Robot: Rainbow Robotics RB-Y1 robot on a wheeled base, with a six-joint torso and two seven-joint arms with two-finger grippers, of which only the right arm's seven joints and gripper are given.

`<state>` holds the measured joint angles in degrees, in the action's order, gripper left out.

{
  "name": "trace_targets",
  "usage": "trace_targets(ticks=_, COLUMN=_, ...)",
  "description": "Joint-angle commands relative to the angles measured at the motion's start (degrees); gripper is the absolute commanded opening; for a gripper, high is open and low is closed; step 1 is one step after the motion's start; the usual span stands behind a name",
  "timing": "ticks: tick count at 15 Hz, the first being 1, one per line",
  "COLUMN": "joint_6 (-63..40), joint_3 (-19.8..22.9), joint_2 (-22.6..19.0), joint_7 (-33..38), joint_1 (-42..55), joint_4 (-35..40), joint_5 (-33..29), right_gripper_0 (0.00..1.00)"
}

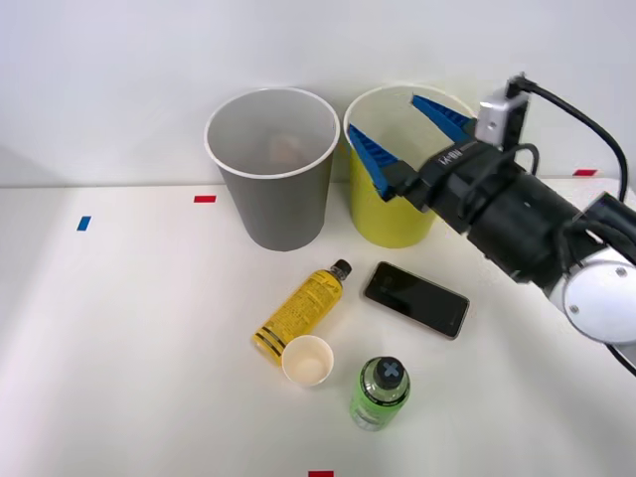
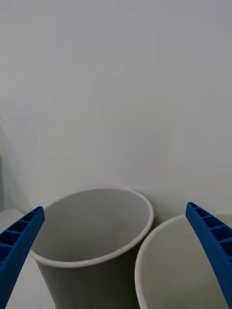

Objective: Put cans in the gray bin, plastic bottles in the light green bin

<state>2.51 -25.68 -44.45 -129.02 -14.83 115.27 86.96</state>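
**Above the bins, gripper spread and holding nothing**

Right gripper [image 1: 407, 129] hovers over the light green bin [image 1: 390, 221], blue fingers [image 1: 373, 154] wide apart. At its nine o'clock stands the gray bin [image 1: 273, 204]. Yellow bottle [image 1: 301, 313] lies at table centre; green bottle [image 1: 379, 393] stands at its five o'clock.

Fingers: two, blue [image 1: 373, 154], ribbed, long and tapered, with open lattice cells along the edge.
Wrist housing: black cylindrical body [image 1: 497, 204] bearing small white lettering.
Camera module: grey box [image 1: 497, 119] on the wrist.
Cable: black [image 1: 586, 124], looping from the module.
Forearm joint: silver-white rounded shell [image 1: 601, 298].
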Motion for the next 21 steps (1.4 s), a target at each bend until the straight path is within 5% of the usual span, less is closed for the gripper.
trace_targets(ticks=1, joint_6=10.1, joint_3=0.5, joint_2=-4.2, joint_7=-0.6, joint_1=11.0, joint_4=6.0, joint_5=-1.4, right_gripper_0=1.00)
trace_targets(ticks=6, joint_6=18.4, joint_3=4.9, joint_2=-0.8, joint_7=0.0, joint_1=28.4, joint_4=7.0, joint_5=-16.9, right_gripper_0=1.00)
trace_targets(ticks=12, joint_6=18.7, joint_3=7.8, joint_2=13.8, joint_7=-0.6, joint_1=42.1, joint_4=6.9, joint_5=-22.5, right_gripper_0=1.00)
trace_targets(ticks=16, joint_6=18.6, joint_3=8.8, joint_2=20.1, joint_7=-0.7, joint_1=44.0, joint_4=4.4, joint_5=-22.9, right_gripper_0=1.00)
trace_targets(ticks=21, joint_6=19.7, joint_3=11.5, joint_2=24.9, joint_7=-0.4, joint_1=44.6, joint_4=-1.0, joint_5=-32.2, right_gripper_0=1.00)
